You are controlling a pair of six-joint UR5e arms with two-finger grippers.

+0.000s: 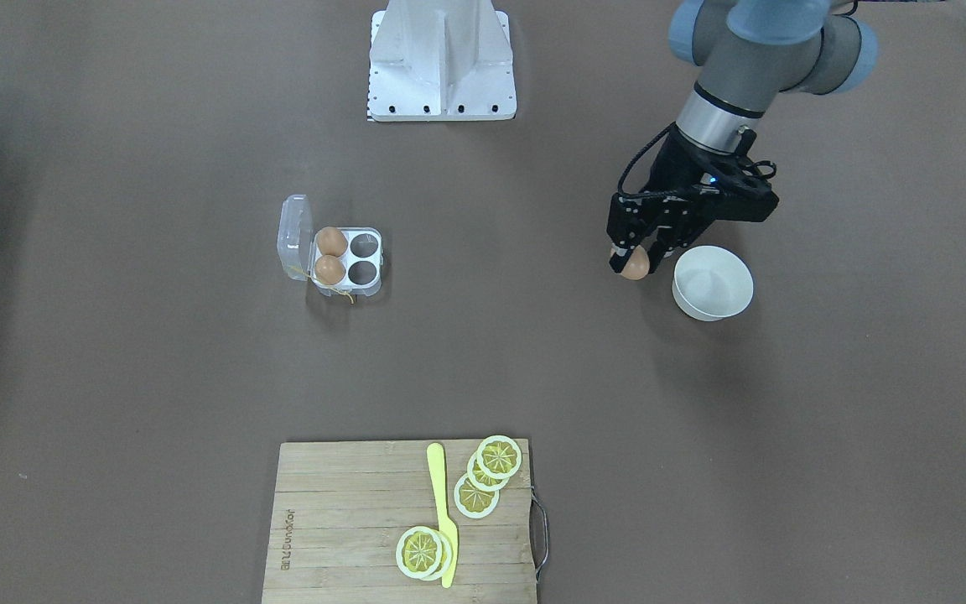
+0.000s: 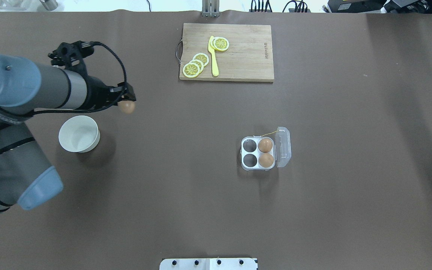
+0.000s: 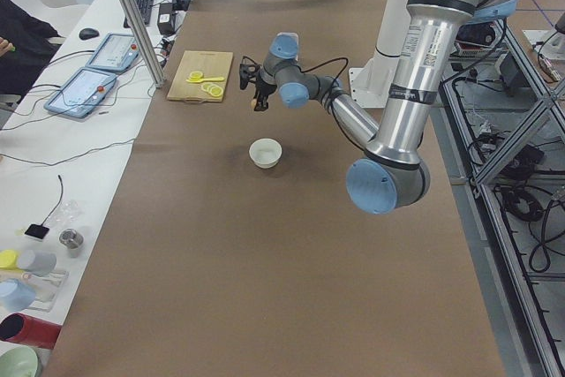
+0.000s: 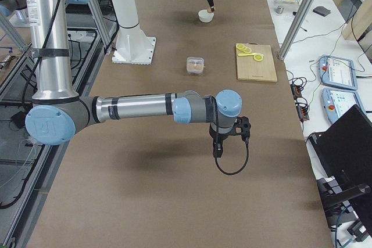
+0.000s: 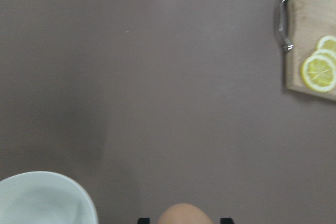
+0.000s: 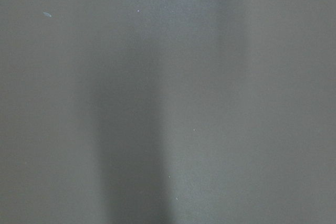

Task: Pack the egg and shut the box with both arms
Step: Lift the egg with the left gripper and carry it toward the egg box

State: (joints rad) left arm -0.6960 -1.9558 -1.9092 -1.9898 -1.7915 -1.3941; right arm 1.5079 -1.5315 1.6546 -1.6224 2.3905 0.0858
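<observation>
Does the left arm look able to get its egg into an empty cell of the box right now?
Likely yes: the box has its lid open, both empty cells lie toward the left gripper, and nothing stands between.

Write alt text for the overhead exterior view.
The left gripper holds an egg beside a white bowl. The open box, two eggs in it, sits mid-table; a cutting board with lemon slices lies beyond.

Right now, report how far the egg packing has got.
Done: two eggs sit in the box, on the side by the open lid. In hand: the left gripper holds a third egg in the air, next to the white bowl. Left: set it in one of the two empty cells and close the lid.
</observation>
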